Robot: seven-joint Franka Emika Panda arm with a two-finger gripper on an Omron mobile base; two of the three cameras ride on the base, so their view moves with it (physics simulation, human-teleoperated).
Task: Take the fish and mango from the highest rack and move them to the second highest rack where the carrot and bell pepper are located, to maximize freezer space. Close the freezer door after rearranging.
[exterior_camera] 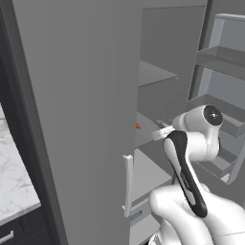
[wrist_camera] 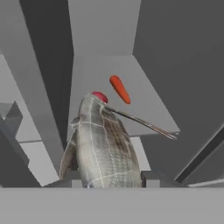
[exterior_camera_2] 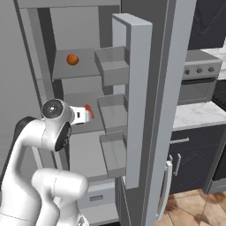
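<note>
Over the second highest rack (wrist_camera: 144, 113), fish (wrist_camera: 103, 144) gripped.
Fingers (wrist_camera: 151, 178) closed on it beside carrot (wrist_camera: 120, 89); mango (exterior_camera_2: 73, 59) waits above, freezer door (exterior_camera_2: 132, 101) open.

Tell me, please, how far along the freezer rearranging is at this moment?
Partly done. The fish is off the highest rack, clamped in the gripper over the second highest rack, where the carrot lies. Left: release the fish, move the mango, then close the open freezer door.
</note>
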